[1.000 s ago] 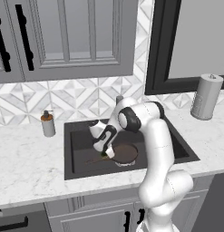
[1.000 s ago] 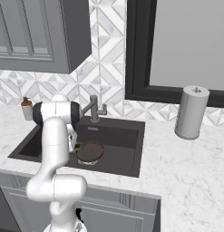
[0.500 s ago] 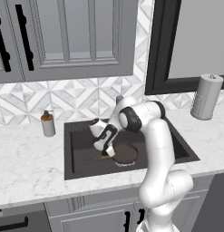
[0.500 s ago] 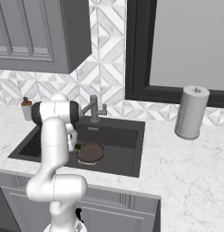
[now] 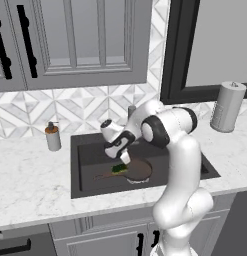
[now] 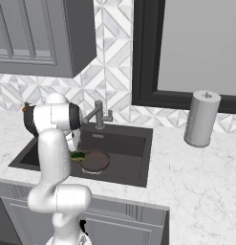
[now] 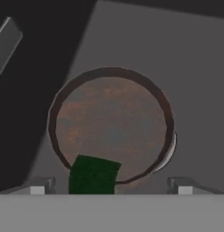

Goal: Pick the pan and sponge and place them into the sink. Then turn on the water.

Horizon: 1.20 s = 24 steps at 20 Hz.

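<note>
You are looking at dark sink [image 6: 134, 158] set in white marble counter [image 6: 196, 177]. Pan [image 6: 94, 161] is lying on sink floor, left of middle. Sponge [image 6: 78, 155] is showing green at pan's left edge, touching it, partly hidden by arm [image 6: 52, 148]. Arm is standing over sink's left side, hiding gripper. Grey faucet [image 6: 97, 116] is rising at sink's back rim. Paper towel roll [image 6: 201, 119] is standing upright on counter, well right of sink.
</note>
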Tool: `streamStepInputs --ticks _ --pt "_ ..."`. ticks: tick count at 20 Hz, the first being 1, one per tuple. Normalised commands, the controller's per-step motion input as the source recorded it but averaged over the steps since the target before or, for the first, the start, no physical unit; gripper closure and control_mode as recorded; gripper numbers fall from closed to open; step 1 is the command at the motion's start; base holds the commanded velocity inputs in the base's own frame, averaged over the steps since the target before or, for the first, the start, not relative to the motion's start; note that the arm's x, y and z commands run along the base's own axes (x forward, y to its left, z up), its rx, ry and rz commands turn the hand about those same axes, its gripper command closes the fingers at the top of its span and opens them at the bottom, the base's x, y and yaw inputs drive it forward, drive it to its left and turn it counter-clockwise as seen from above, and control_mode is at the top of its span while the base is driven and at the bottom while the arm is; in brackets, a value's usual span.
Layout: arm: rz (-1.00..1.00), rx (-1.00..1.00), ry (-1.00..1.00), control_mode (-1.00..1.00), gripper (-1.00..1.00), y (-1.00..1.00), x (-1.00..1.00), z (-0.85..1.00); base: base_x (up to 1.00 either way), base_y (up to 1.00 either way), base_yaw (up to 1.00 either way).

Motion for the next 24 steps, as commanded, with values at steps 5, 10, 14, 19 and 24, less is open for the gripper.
streamStepInputs --ticks 5,10,14,19,24 --pt "0.01 -0.01 -0.03 -1.0 -1.0 -0.01 -0.67 0.84 0.0 0.0 0.0" --pt "0.11 0.0 -0.03 -1.0 -1.0 -0.19 -0.78 0.95 0.0 0.0 0.0" --pt "0.2 -0.01 0.0 -1.0 -1.0 -0.36 -0.89 0.89 0.0 0.0 0.0" --pt "0.24 -0.03 0.0 -1.0 -1.0 -0.54 -1.0 0.77 0.0 0.0 0.0" --pt "0.29 -0.02 0.0 -1.0 -1.0 -0.73 -0.76 0.68 0.0 0.0 0.0"
